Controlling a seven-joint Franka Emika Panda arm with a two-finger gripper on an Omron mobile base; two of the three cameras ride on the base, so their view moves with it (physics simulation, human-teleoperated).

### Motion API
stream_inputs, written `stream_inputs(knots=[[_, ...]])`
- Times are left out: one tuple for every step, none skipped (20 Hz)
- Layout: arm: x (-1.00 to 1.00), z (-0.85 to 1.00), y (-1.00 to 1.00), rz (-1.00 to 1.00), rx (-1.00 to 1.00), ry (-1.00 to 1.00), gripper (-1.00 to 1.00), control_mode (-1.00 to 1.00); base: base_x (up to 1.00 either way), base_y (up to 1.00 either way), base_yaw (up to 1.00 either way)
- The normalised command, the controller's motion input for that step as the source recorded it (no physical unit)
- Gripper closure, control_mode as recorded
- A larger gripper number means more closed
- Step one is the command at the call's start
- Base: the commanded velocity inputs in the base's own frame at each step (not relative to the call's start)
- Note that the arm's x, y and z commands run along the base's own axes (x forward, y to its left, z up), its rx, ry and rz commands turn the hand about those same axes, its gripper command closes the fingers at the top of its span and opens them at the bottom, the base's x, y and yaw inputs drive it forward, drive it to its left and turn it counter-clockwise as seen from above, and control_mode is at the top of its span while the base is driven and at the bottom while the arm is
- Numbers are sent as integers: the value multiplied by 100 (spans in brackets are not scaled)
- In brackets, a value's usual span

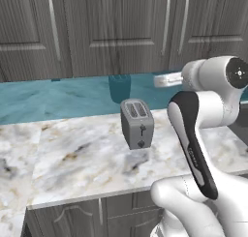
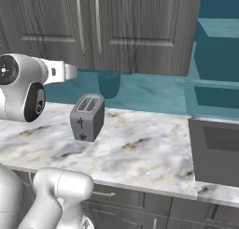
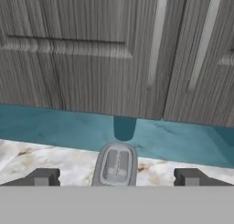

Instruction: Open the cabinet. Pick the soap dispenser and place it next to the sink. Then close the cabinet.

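Dark grey wood-grain doors of the cabinet (image 1: 121, 30) fill the upper part of the left base view, both shut, with two silver bar handles (image 1: 166, 25) side by side at the seam. Below them we see the teal backsplash (image 1: 58, 98), the marble worktop (image 1: 72, 154) and a grey toaster (image 1: 137, 123) standing left of the seam. We judge the first step, opening the cabinet, to be in hand and not yet done.

From the right base view, we note the same closed doors (image 2: 116, 27), the toaster (image 2: 87, 117) on the worktop, and the sink (image 2: 217, 151) well to the right. The soap dispenser is presumably behind the doors; we cannot tell.

Looking along the gripper (image 3: 115, 177) in the hand view, we find its fingertips (image 3: 43, 177) spread wide with nothing between them, facing the door seam and handles (image 3: 157, 38) above, apart from them. The next move calls for rising to one handle, closing around it and pulling outward. The toaster (image 3: 115, 166) sits just below the hand's line and could obstruct a low approach.
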Motion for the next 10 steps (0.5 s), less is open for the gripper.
stream_inputs(knots=[[0,33,-5,-18,0,10,-100,-100,0,0,0],[0,37,0,-23,0,15,-100,-100,0,0,0],[0,44,-1,-27,0,22,-100,-100,0,0,0],[0,26,-29,-25,0,14,-100,-100,0,0,0],[0,0,-29,-25,2,7,-100,-100,0,0,0],[0,2,-17,-26,4,6,-100,-100,0,0,0],[0,0,-9,-27,4,3,-100,-100,0,0,0],[0,0,-15,-21,4,0,-100,-100,0,0,0],[0,0,-14,-15,4,0,-100,-100,0,0,0],[11,4,-4,-6,1,1,-100,-100,0,0,0]])
